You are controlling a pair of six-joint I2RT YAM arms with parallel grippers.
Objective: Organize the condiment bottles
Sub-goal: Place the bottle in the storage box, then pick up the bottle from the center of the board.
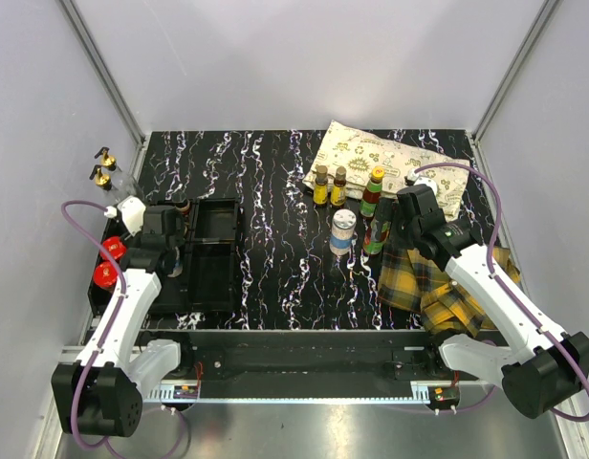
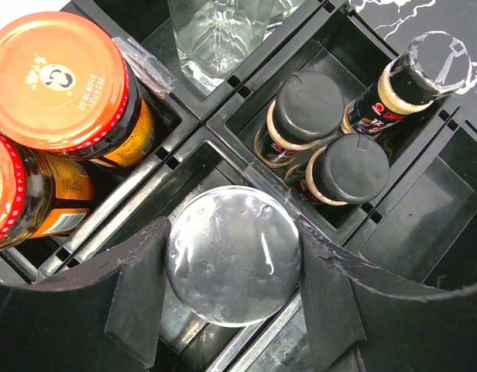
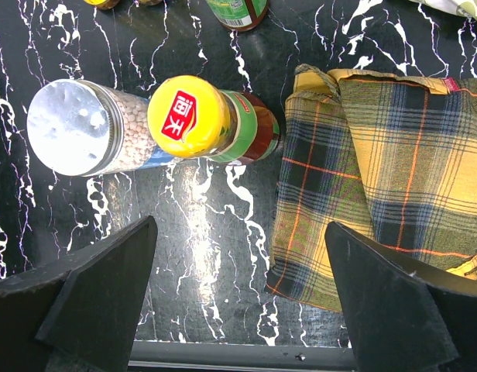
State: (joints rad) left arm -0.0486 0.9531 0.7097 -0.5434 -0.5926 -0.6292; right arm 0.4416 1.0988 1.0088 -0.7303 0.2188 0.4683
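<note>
Silver-lidded shaker (image 2: 232,256) is sitting low in a black tray (image 2: 424,232) compartment, the left gripper (image 2: 231,246) clamping it, apparently seating it. Right gripper (image 3: 240,229) is hanging wide open near the yellow-capped bottle (image 3: 193,116), probably the next pick.

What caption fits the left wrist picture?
Left pincer grips a silver-lidded shaker over the black tray, beside red-lidded jars.
</note>
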